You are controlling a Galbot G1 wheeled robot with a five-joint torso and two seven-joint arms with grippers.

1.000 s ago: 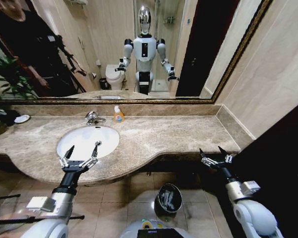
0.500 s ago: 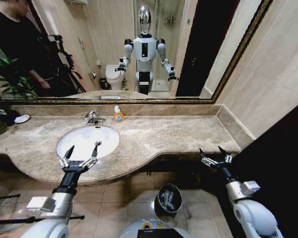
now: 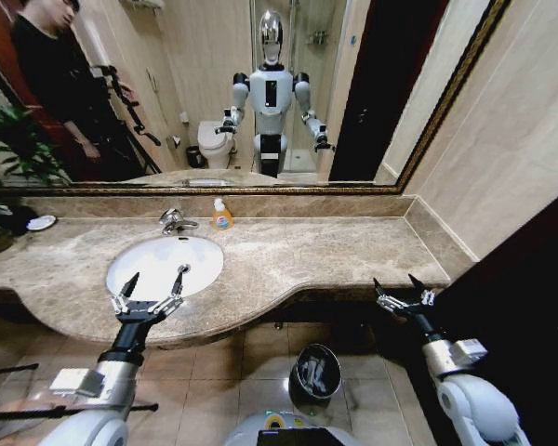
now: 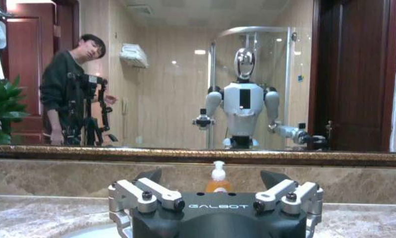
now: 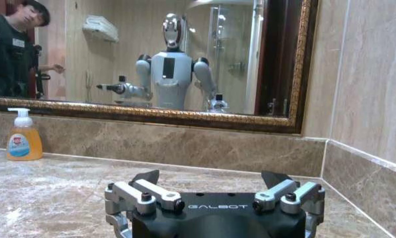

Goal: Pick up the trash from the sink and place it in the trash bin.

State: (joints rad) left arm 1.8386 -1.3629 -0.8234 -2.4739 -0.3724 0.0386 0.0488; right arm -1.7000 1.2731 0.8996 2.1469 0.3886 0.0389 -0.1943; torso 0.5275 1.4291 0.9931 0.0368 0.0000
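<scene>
From the head view, the left gripper [image 3: 154, 283] hovers with fingers spread over the near rim of the sink [image 3: 130, 263]. The right gripper [image 3: 398, 287] hangs open off the counter's [image 3: 335, 246] near right edge. The trash bin [image 3: 316, 372] stands on the floor below, between the arms.

In the left wrist view, the soap bottle [image 4: 217, 178] stands beyond the spread fingers [image 4: 146, 177].

In the right wrist view, the open gripper [image 5: 211, 179] faces the mirror [image 5: 151, 54].

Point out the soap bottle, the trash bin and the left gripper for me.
soap bottle [image 3: 222, 217], head view, on its orange body.
trash bin [image 3: 302, 354], head view, on its glossy dark rim.
left gripper [image 3: 153, 283], head view, midway between its open fingertips, over the sink's near edge.
</scene>
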